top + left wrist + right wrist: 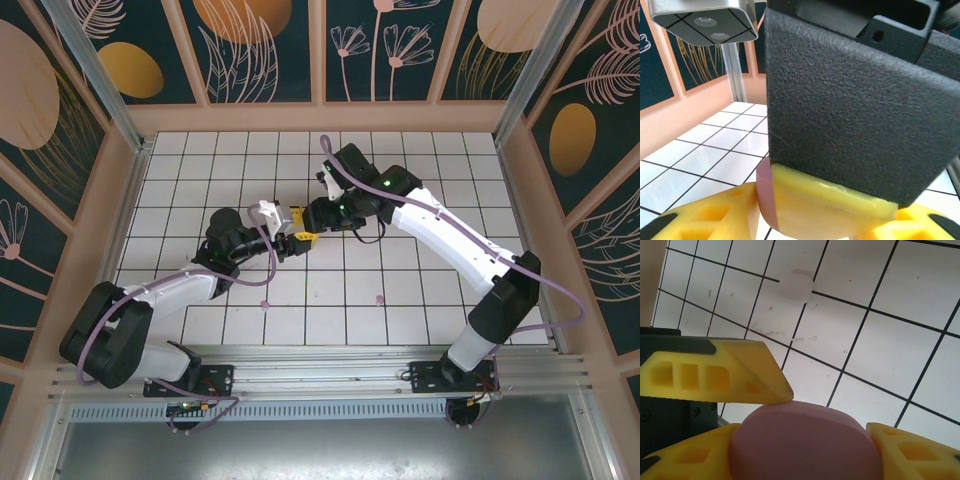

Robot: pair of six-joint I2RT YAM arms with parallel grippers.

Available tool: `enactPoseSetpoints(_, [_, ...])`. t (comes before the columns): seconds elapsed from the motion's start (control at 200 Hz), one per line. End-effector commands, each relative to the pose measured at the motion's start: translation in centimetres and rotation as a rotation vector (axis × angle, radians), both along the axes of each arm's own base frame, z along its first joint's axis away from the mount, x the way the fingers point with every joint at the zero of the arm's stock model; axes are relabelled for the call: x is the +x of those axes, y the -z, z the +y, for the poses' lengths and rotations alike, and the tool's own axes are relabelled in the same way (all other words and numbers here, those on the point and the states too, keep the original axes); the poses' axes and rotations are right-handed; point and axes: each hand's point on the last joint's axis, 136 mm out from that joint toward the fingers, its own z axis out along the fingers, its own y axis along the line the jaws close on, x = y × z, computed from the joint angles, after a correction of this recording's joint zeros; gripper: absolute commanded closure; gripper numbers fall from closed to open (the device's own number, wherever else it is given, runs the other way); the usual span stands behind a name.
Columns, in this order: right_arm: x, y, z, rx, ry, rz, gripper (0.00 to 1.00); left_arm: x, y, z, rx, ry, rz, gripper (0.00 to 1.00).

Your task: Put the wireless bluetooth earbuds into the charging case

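The right gripper's (802, 440) jaws are closed on the pink charging case (805, 455). In the right wrist view the rounded case sits between the two yellow fingers and fills the gap from one to the other. A yellow finger (715, 375) of the left gripper (810, 222) reaches in from the side, and its tip rests on the upper edge of the case. In the left wrist view that gripper's jaws stand apart, one low on each side. The case and one of the right gripper's fingers lie between them, under the right gripper's black body. I cannot tell whether these jaws are pressing on the case or only bracketing it. The two grippers meet nose to nose above the middle of the white gridded bench (400, 160), and the case is up off the tiles. Beyond the jaws, a small whitish lump (796, 285) lies on a grid line of the bench, well apart from the case; it is too blurred to identify.
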Motion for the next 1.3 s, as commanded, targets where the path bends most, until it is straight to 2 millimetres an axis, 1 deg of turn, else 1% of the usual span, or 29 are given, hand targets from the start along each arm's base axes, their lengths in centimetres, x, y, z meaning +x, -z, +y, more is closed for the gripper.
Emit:
enactPoseSetpoints(0.0, [-1.0, -2.1, 0.8, 0.066, -0.044, -0.029, 0.56, -0.7, -2.1, -0.6, -0.042, 0.062, -0.054, 0.57])
enactPoseSetpoints(0.185, [-1.1, -2.1, 0.7, 0.071, -0.042, -0.031, 0.55, -0.7, -1.9, -0.7, -0.038, 0.067, -0.050, 0.59])
enactPoseSetpoints(0.235, [-1.1, -2.1, 0.6, 0.072, -0.042, -0.031, 0.55, -0.8, -1.8, -0.7, -0.036, 0.069, -0.046, 0.63])
enactPoseSetpoints(0.335, [-1.1, -2.2, 0.7, 0.078, -0.043, -0.038, 0.49, -0.8, -1.8, -0.7, -0.035, 0.073, -0.041, 0.71])
enactPoseSetpoints(0.43, [-0.6, -2.8, 0.5, 0.083, -0.025, -0.078, 0.41, -0.9, -1.9, -0.6, -0.036, 0.071, -0.038, 0.73])
enactPoseSetpoints(0.52, [0.3, -3.9, 0.3, 0.111, -0.001, -0.143, 0.37, -1.0, -1.7, -0.6, -0.037, 0.073, -0.028, 0.73])
enactPoseSetpoints(0.661, [1.1, -6.9, 0.7, 0.212, 0.004, -0.244, 0.34, -0.9, -1.1, -0.6, -0.045, 0.076, 0.035, 0.73])
enactPoseSetpoints(0.811, [0.9, -10.0, 0.7, 0.301, -0.019, -0.357, 0.31, -0.5, -1.3, -0.2, -0.076, 0.056, 0.077, 0.75])
enactPoseSetpoints(0.896, [0.6, -11.1, 0.2, 0.336, -0.018, -0.417, 0.31, -0.1, -1.7, 0.5, -0.107, 0.040, 0.103, 0.76])
enactPoseSetpoints(0.951, [0.3, -11.8, -0.4, 0.358, -0.013, -0.459, 0.30, 0.0, -2.4, 1.0, -0.138, 0.035, 0.117, 0.77])
enactPoseSetpoints(1.056, [-0.3, -12.7, -2.1, 0.383, -0.001, -0.556, 0.30, 0.2, -3.0, 1.8, -0.168, 0.033, 0.160, 0.77])
enactPoseSetpoints(1.116, [-0.5, -12.8, -3.1, 0.386, 0.005, -0.614, 0.29, 0.1, -3.4, 2.1, -0.173, 0.038, 0.172, 0.78])
enactPoseSetpoints(1.191, [-0.7, -12.4, -3.9, 0.379, 0.007, -0.666, 0.26, -0.1, -4.0, 2.4, -0.176, 0.046, 0.181, 0.78])
enactPoseSetpoints(1.291, [-1.0, -11.8, -3.9, 0.375, -0.028, -0.694, 0.24, -0.5, -4.7, 2.6, -0.167, 0.056, 0.185, 0.78])
